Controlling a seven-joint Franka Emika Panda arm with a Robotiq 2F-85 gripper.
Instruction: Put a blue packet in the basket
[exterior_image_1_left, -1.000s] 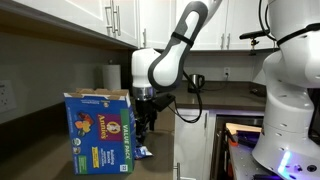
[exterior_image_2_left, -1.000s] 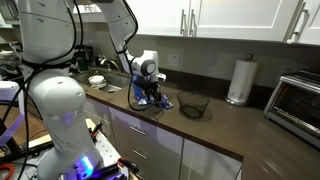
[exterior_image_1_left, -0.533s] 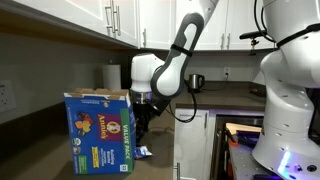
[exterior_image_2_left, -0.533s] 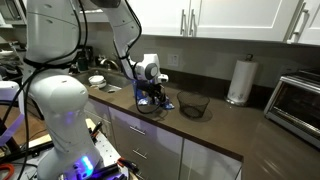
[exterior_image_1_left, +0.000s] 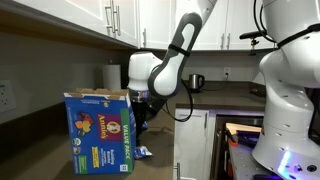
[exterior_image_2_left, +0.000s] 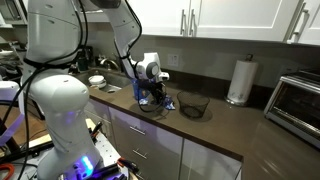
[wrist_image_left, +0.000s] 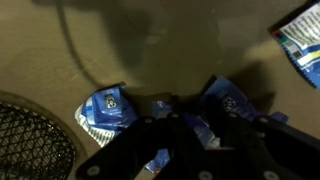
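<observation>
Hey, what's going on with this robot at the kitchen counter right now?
The robot arm's gripper hangs low over a few blue packets lying on the counter, just beside the dark basket. The wrist view shows that it has not gripped one yet. No packet shows in the basket yet.

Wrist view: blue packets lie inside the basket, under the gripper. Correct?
No. The wrist view shows the blue packets on the counter beside the basket, not inside it. They are under the gripper.
</observation>
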